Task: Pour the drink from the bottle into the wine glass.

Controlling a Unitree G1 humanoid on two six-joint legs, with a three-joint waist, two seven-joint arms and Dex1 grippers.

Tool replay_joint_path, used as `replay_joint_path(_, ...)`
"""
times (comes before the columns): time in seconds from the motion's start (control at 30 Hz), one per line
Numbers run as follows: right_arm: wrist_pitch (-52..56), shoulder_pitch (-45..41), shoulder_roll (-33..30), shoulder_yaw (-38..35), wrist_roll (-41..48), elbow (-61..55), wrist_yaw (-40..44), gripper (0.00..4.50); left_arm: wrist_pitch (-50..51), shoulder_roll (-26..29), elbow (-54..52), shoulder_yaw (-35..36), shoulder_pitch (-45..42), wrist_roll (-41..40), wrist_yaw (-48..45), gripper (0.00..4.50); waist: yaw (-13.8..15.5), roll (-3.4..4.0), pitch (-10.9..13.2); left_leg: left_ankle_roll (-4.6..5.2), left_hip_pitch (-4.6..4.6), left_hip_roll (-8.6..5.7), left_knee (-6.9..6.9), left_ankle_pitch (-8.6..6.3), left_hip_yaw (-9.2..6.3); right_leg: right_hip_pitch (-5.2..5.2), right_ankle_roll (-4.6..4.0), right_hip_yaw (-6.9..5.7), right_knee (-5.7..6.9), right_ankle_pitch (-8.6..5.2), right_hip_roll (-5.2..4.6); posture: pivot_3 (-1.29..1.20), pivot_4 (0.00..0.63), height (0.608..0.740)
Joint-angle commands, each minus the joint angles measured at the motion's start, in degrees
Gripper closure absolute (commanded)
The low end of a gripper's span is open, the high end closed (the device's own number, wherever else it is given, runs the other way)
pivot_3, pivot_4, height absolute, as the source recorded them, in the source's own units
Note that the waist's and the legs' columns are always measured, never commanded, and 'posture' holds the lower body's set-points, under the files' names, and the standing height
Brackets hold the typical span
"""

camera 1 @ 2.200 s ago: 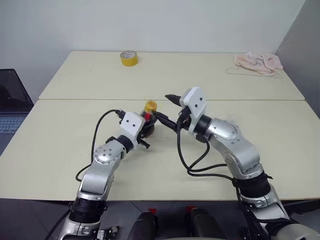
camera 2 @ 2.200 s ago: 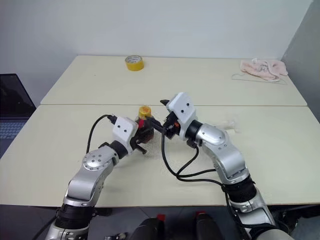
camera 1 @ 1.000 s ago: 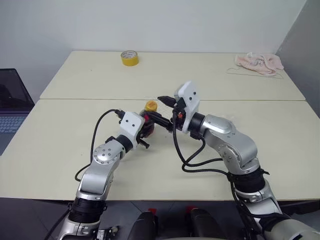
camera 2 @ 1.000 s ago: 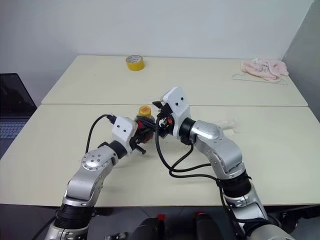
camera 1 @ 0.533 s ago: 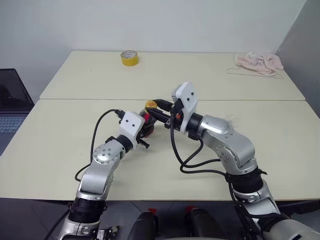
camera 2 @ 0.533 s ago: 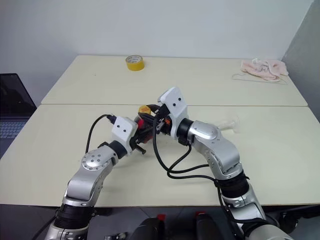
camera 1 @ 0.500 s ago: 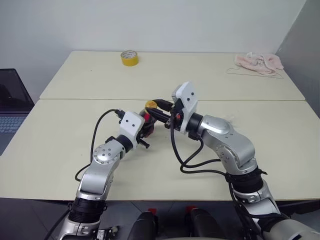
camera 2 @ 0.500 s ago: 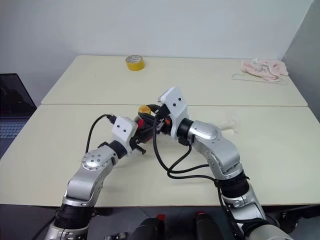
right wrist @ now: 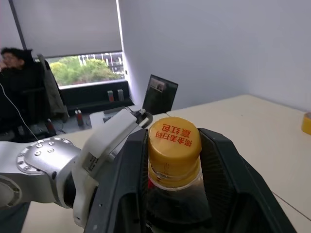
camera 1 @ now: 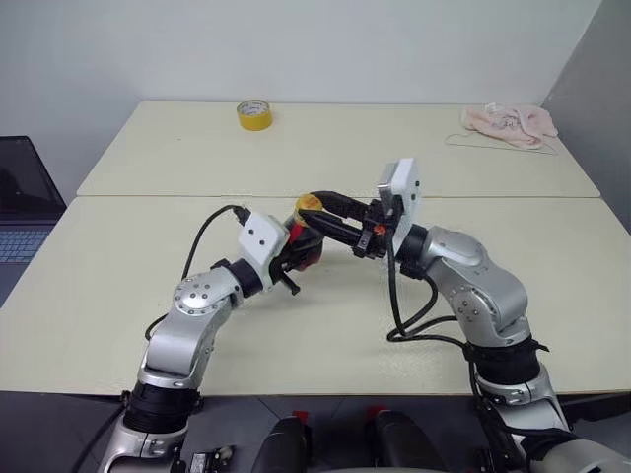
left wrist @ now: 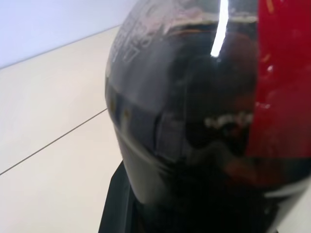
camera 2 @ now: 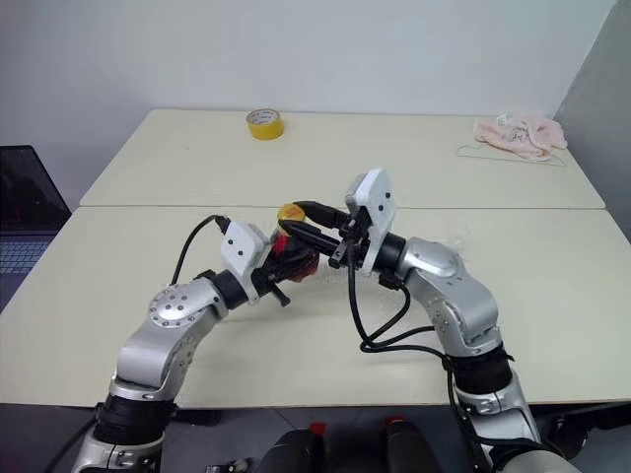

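Left gripper (camera 2: 286, 258) is clamped tight on the body of the bottle (camera 1: 308, 248), holding it off the table (camera 1: 325, 325) & tilted. Right gripper (camera 1: 320, 209) has its fingers (right wrist: 124, 184) narrowed around the yellow cap (right wrist: 171, 141), one each side; pads look to touch the cap, contact not fully clear. Drink (left wrist: 194, 126) is dark, nearly black, fills most of the bottle seen in the left wrist view; red label (left wrist: 284, 73) beside it.

Hard to see: bottle body mostly covered by both grippers in the head views, only cap and a bit of red show. Wine glass (camera 2: 455, 239) is just a faint clear shape behind the right forearm, right of the bottle; can't tell upright or lying.

Room: bottle sits near the seam (camera 1: 177, 196) between the two table tops, approx. mid-width. Open surface left of the bottle and in front of it. Tape roll (camera 1: 254, 114) well behind the bottle at the far edge; pink cloth (camera 1: 511, 123) far right-rear corner. Laptop (camera 1: 25, 212) off the left edge of the table.
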Motion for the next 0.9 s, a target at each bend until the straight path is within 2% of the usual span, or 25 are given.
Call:
replay_joint_path(0.03,-0.2,-1.3,1.0,-1.8,4.4,-3.9,0.0,3.28,1.7,0.0,-2.2,1.7,-0.7,-2.6,-0.4,3.86,0.0,0.0,0.0,0.04,0.0,0.01,0.0,-0.02,-0.02,0.0,0.0,-0.02,-0.01,0.0,0.0,0.0,0.15,0.74)
replay_joint_path(0.17,2.6,0.9,1.4,-3.8,7.6,-5.8,-3.7,3.28,3.4,-0.7,-4.2,1.0,0.4,-3.9,-0.3,3.86,0.1,0.0,0.0,0.14,-0.01,0.0,0.02,-0.08,-0.03,0.01,0.0,-0.02,-0.01,0.0,0.0,0.0,0.15,0.74)
replay_joint_path(0.3,2.8,4.2,-1.3,-4.5,5.6,-7.7,-6.5,3.28,3.3,-1.8,-4.9,0.9,0.8,-3.0,1.8,3.86,0.3,-0.01,0.0,0.14,-0.02,-0.01,0.03,-0.08,-0.04,0.02,0.0,-0.02,-0.03,0.0,-0.02,0.0,0.15,0.74)
replay_joint_path(0.4,-1.3,8.5,-5.0,-4.5,0.8,-8.8,-7.1,3.28,2.5,-2.8,-4.9,0.8,0.6,-1.4,4.4,3.86,0.3,-0.01,0.0,0.14,-0.02,-0.01,0.02,-0.08,-0.02,0.02,0.0,-0.01,-0.03,0.0,-0.02,0.0,0.15,0.74)
replay_joint_path(0.53,-14.1,17.3,-9.1,-7.2,-11.1,-9.2,-11.3,3.28,-0.8,-5.5,-3.7,0.2,0.0,3.8,11.0,3.86,0.4,-0.02,0.0,0.14,-0.03,-0.03,0.03,-0.08,0.01,0.04,0.02,0.01,-0.06,-0.01,-0.03,0.0,0.15,0.74)
replay_joint_path(0.77,-23.5,33.4,-8.6,-15.0,-19.4,-6.0,-19.7,3.28,-3.0,-9.2,-3.8,-1.6,0.2,5.7,13.5,3.86,0.5,-0.03,0.0,0.1,-0.02,-0.02,0.01,-0.06,0.03,0.07,0.02,0.03,-0.03,-0.01,-0.01,0.0,0.15,0.74)
replay_joint_path(0.9,-22.6,38.6,-6.8,-18.0,-21.4,-3.0,-24.6,3.28,-3.2,-9.6,-3.8,-2.0,0.2,5.5,12.9,3.86,0.3,-0.01,0.0,0.11,0.05,-0.02,0.02,-0.06,0.15,0.09,0.02,0.13,0.02,-0.01,-0.01,0.0,0.15,0.74)
